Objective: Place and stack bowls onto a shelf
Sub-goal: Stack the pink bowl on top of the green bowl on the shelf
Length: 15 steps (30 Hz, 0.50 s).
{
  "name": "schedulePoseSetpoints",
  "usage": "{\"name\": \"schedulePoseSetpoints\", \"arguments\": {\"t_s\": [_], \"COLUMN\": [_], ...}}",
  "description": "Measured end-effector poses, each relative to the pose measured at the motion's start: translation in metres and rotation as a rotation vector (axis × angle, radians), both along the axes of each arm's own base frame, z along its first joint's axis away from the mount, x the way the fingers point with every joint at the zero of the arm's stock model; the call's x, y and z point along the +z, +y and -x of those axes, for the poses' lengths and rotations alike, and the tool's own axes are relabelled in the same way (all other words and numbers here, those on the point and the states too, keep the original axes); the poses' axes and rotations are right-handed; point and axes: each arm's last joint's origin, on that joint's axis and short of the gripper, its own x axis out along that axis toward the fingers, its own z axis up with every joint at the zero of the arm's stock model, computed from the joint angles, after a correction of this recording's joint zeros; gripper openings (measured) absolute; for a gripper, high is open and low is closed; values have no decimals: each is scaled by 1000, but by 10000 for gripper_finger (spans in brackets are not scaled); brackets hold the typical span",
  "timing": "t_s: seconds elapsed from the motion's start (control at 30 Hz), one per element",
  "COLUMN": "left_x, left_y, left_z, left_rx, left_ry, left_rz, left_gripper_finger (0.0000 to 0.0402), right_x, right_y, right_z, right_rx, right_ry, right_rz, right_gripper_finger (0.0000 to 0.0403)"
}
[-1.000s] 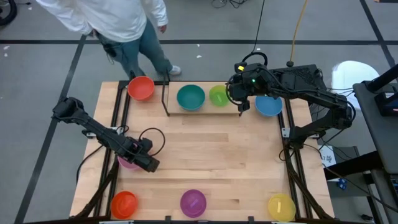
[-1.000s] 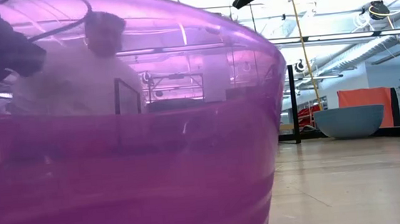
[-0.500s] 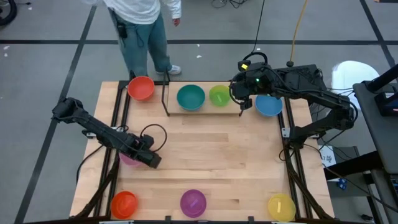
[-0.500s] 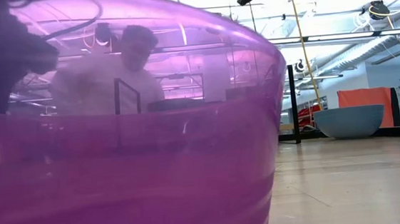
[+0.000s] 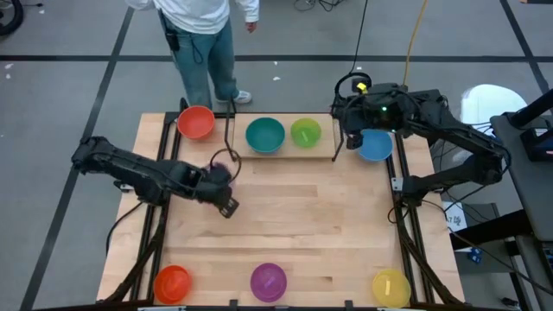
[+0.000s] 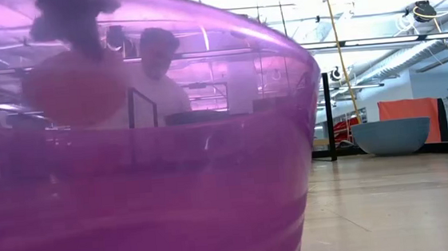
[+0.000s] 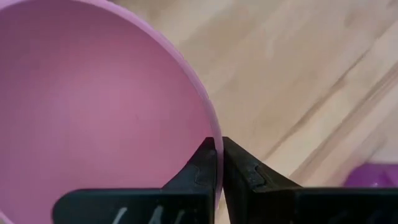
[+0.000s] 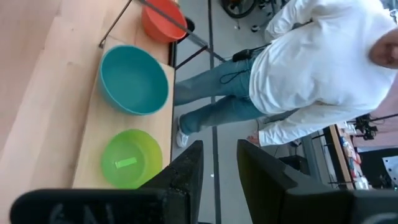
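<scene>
My left gripper (image 7: pixel 219 155) is shut on the pink bowl (image 7: pixel 93 112). In the high view it is over the table's middle left (image 5: pixel 223 194), and the arm hides the bowl. Through the purple bowl's wall in the low view, the pink bowl (image 6: pixel 69 88) shows up in the air. My right gripper (image 5: pixel 350 141) is open beside the blue bowl (image 5: pixel 375 147), at the right end of the shelf (image 5: pixel 285 152). The teal bowl (image 5: pixel 264 135) and green bowl (image 5: pixel 305 132) sit on the shelf board. My left gripper pinches the pink bowl's rim (image 7: pixel 214 138), one finger (image 7: pixel 202 168) inside the bowl and the other (image 7: pixel 242 173) outside. The bowl is lifted clear of the table and hangs below the gripper.
A red bowl (image 5: pixel 196 122) sits at the far left corner. Orange (image 5: pixel 171 282), purple (image 5: pixel 268 281) and yellow (image 5: pixel 390 287) bowls line the near edge. The purple bowl (image 6: pixel 133 197) fills most of the low view. A person (image 5: pixel 200 26) stands beyond the far edge.
My left gripper has lifted the pink bowl off the table's left side and carried it up and toward the far edge and the shelf. My right gripper has drifted right, toward the blue bowl. The person has stepped along the far edge.
</scene>
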Motion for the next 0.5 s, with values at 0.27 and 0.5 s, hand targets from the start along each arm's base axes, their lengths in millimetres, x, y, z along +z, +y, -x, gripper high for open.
{"name": "schedulePoseSetpoints", "arguments": {"t_s": [0.27, 0.5], "left_x": [58, 89], "left_y": [26, 63], "left_z": [-8, -16], "left_rx": [-70, -108], "left_ry": [-114, -144], "left_rz": [-151, -290], "left_gripper_finger": [10, 10], "right_x": [12, 18], "right_y": [7, 11], "right_z": [25, 38], "right_rx": [-29, -38], "right_ry": [-88, -131], "right_rz": [-28, -36], "right_gripper_finger": [93, 93]}}
